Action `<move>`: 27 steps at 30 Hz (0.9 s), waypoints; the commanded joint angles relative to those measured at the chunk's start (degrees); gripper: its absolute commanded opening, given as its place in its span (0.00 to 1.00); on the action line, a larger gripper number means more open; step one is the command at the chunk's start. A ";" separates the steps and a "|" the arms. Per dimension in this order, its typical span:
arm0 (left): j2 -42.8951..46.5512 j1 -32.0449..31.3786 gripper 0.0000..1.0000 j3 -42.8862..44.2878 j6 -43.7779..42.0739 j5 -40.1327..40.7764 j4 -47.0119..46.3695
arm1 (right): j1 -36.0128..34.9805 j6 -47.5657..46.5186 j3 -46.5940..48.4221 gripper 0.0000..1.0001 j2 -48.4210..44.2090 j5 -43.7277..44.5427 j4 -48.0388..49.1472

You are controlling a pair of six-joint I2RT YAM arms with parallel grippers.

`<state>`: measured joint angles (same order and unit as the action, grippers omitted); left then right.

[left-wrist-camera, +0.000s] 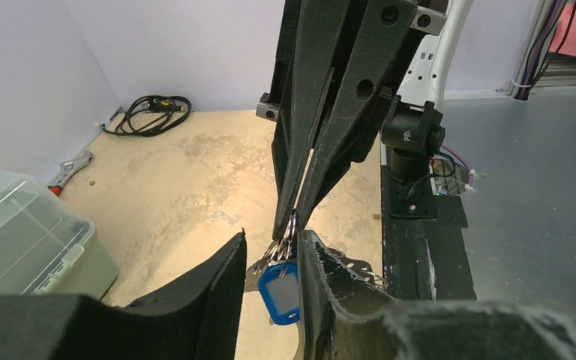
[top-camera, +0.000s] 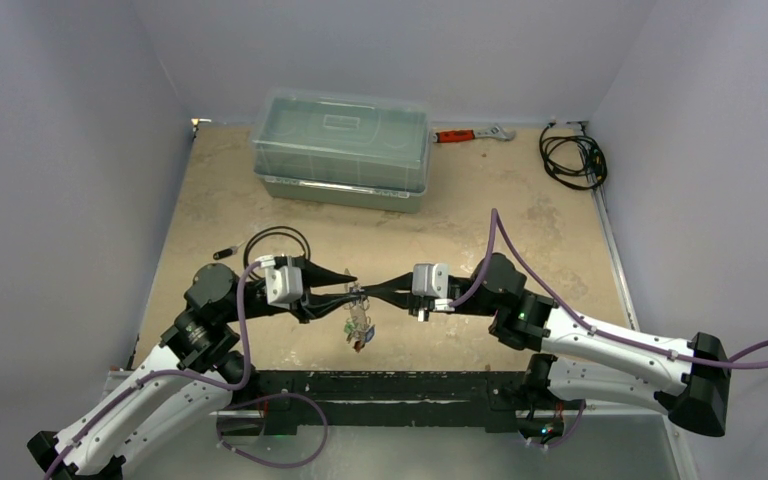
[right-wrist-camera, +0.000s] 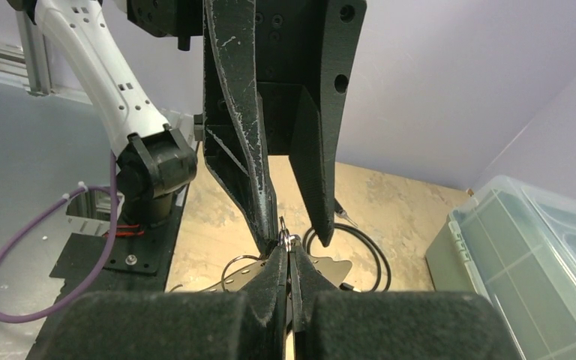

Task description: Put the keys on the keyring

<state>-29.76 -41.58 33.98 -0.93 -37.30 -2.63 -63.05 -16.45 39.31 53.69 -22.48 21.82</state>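
Keys [left-wrist-camera: 274, 253] — small silver cluster, blue oblong tag [left-wrist-camera: 280, 294] beneath

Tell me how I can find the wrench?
Look at the big clear plastic box at the far edge of the table. Just right of it lies the wrench. Its orange handle sets it apart from the black cable coil further right.

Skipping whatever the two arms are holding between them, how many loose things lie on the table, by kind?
Plastic box: 1
Wrench: 1
Black cables: 2, a coil and a thin loop
Small dark piece, too small to identify: 1
Total: 5
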 commanded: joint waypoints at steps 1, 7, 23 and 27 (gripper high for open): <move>-0.36 0.36 0.28 -0.38 2.72 -0.23 -2.93 | -0.15 0.91 3.58 0.00 -0.17 -1.36 5.60; -0.74 0.43 0.19 -0.31 3.72 0.36 -3.32 | -0.15 1.91 3.77 0.00 0.26 -2.83 7.09; 1.12 0.36 0.00 4.11 1.23 6.01 5.38 | -0.15 0.36 5.19 0.29 0.91 -3.09 2.37; 1.65 0.37 0.00 4.39 1.19 6.54 5.91 | -0.15 -2.88 7.13 0.38 0.54 1.17 -4.87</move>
<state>-28.69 -41.63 35.48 1.23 -33.32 3.31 -62.94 -15.84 42.28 55.11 -23.57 22.09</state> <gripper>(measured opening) 0.012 0.346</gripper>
